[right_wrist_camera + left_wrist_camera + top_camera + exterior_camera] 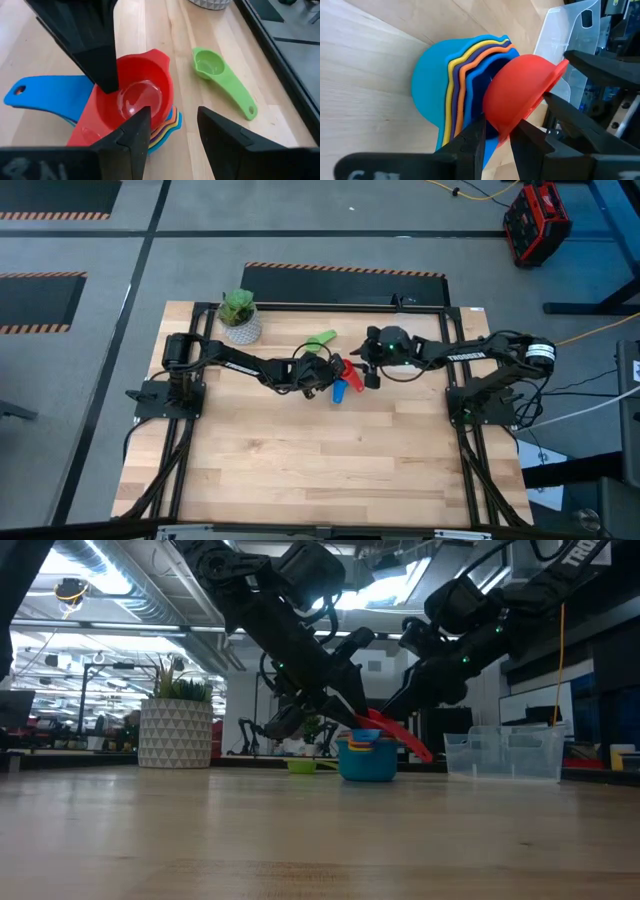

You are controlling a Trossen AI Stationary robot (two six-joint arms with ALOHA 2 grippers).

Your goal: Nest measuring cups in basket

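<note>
Stack [445, 95] nested on table [320, 470]; left tool [497, 140] grips red cup [520, 95] above it, right tool [172, 130] open. Green cup [222, 80], at stack's 11 o'clock, and basket [505, 752] remain.

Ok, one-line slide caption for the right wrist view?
Left gripper holds the red measuring cup over the nested stack; green cup lies apart.

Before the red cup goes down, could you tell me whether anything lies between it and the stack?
Nothing visible does. The red cup, held by the left gripper with the right gripper close by, tilts right over the stack; the green cup lies apart.
</note>
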